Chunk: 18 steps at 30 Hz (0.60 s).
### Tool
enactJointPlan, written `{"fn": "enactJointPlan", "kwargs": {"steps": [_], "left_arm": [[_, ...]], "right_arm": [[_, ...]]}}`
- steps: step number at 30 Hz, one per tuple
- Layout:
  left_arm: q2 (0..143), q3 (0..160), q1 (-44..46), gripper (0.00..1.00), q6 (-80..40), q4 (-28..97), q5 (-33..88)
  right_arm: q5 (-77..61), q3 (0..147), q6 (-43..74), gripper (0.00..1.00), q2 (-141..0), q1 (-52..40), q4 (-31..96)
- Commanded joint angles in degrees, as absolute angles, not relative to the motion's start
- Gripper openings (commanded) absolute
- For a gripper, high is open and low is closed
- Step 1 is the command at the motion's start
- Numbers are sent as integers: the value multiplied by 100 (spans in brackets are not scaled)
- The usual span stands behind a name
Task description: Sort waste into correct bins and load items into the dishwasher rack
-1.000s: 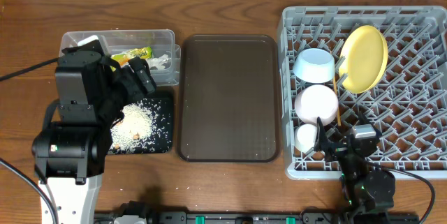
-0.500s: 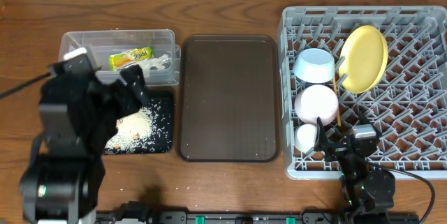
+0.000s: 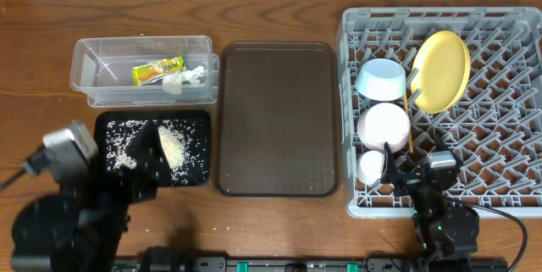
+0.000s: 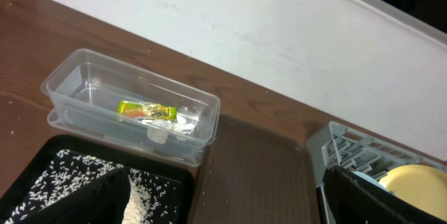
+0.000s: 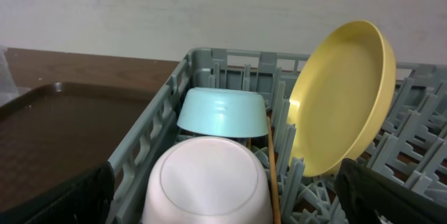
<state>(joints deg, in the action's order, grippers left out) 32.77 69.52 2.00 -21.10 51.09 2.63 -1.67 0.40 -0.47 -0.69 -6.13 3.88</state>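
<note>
The clear tub (image 3: pixel 93 47) holds the snack wrapper (image 3: pixel 157 69) and the white napkin (image 3: pixel 188 77); both also show in the left wrist view, wrapper (image 4: pixel 145 109) and napkin (image 4: pixel 171 125). Rice scraps (image 3: pixel 174 145) lie in the black tray (image 3: pixel 199 119). The grey rack (image 3: pixel 508 179) holds the yellow plate (image 3: pixel 440 70) on edge, the blue bowl (image 3: pixel 381 77), the white bowl (image 3: pixel 383 125), the cup (image 3: pixel 371 166) and the chopsticks (image 3: pixel 407 124). My left gripper (image 3: pixel 146 160) is open and empty above the black tray's front. My right gripper (image 5: pixel 230 189) is open and empty above the white bowl (image 5: pixel 209 182).
The brown serving tray (image 3: pixel 275 119) lies between the bins and the rack. The left arm's base fills the front left corner. The right arm stands at the rack's front edge.
My left arm has pulled back from over the tub and black tray toward the front left, uncovering the rice. The right arm has not moved.
</note>
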Motion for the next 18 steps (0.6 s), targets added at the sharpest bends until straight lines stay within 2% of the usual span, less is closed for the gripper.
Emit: {"fn": "enactJointPlan", "kwargs": {"steps": [1, 10, 18], "left_arm": [[2814, 6545, 178, 91, -2058, 5127, 252], [1697, 4803, 178, 91, -2060, 4836, 235], [888, 3116, 178, 91, -2062, 3151, 237]], "right_arm": [[-132, 32, 14, 99, -38, -532, 414], [-132, 32, 14, 99, -38, -532, 414], [-130, 32, 14, 99, -38, -532, 414]]}}
